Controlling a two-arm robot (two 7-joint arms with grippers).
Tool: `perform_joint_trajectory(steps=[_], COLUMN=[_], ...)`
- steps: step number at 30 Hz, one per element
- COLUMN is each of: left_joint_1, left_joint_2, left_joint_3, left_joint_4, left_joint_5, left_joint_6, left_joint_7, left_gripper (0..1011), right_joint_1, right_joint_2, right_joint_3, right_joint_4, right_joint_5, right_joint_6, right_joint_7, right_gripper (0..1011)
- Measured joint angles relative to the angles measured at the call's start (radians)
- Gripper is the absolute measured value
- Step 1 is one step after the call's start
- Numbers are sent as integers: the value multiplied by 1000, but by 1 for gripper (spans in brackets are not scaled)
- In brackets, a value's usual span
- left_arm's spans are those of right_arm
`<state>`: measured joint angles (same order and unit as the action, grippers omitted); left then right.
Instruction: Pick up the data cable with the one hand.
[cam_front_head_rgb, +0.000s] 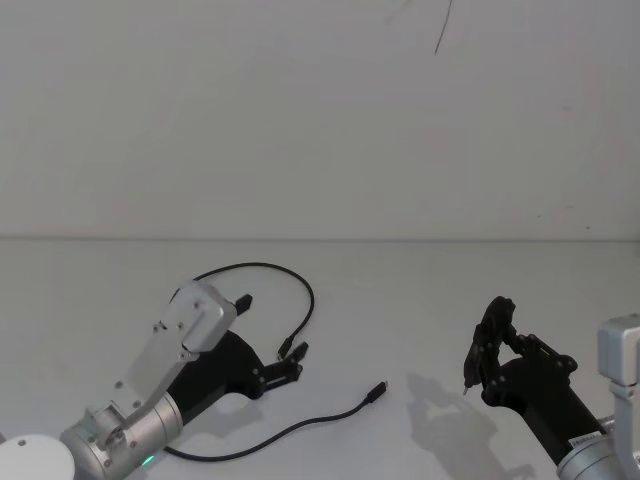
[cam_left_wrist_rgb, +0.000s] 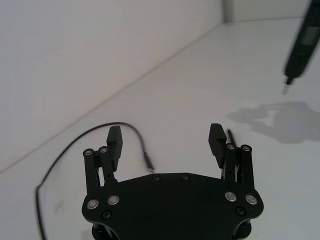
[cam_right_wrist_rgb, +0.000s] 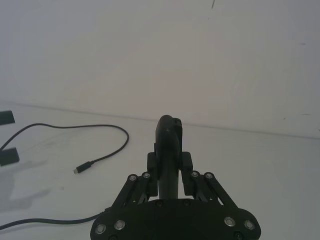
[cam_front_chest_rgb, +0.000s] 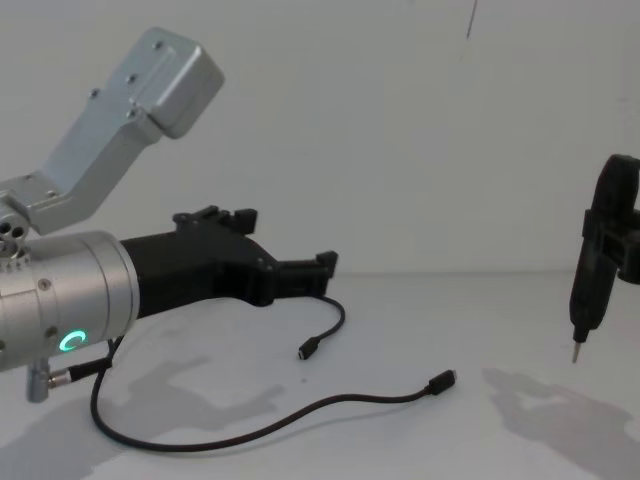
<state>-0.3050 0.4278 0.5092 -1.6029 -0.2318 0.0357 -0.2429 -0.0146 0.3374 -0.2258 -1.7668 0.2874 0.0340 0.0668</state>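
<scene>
Overhead, data cable (cam_front_head_rgb: 262, 265) under left gripper (cam_front_head_rgb: 268, 335).

One data cable (cam_front_chest_rgb: 330, 403), one slim tool (cam_front_chest_rgb: 590, 270), two hands (cam_front_head_rgb: 270, 335) (cam_right_wrist_rgb: 170, 162).

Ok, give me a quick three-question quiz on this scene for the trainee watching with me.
1. True or false: the left gripper has its fingers open and holds no part of the data cable.
2. What is the right gripper shut on? A) a slim black tool with a metal tip B) a cable plug C) nothing
3. Fill in: both plugs of the cable lie on the ___.
Key: 1 true; 2 A; 3 table.
</scene>
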Motion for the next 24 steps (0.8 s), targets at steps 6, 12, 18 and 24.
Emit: perform_joint_trajectory(steps=[6, 12, 18, 24], left_joint_1=[-16, -37, -59, -78], left_joint_2=[20, 46, 70, 88], left_joint_3=[15, 34, 55, 72], left_joint_4=[-3, -4, 13, 43], left_joint_5=[-18, -44, -70, -83], left_joint_6=[18, 51, 91, 117], left_joint_7=[-81, -177, -266, -320], left_gripper=[1001, 1001, 1001, 1001], right_joint_1=[0, 0, 0, 0], right_joint_2=[0, 0, 0, 0], right_joint_3=[0, 0, 0, 0], right_joint_4=[0, 0, 0, 0], right_joint_5=[0, 0, 0, 0], right_joint_6=[0, 0, 0, 0], right_joint_7=[0, 0, 0, 0], right_gripper=[269, 269, 269, 269])
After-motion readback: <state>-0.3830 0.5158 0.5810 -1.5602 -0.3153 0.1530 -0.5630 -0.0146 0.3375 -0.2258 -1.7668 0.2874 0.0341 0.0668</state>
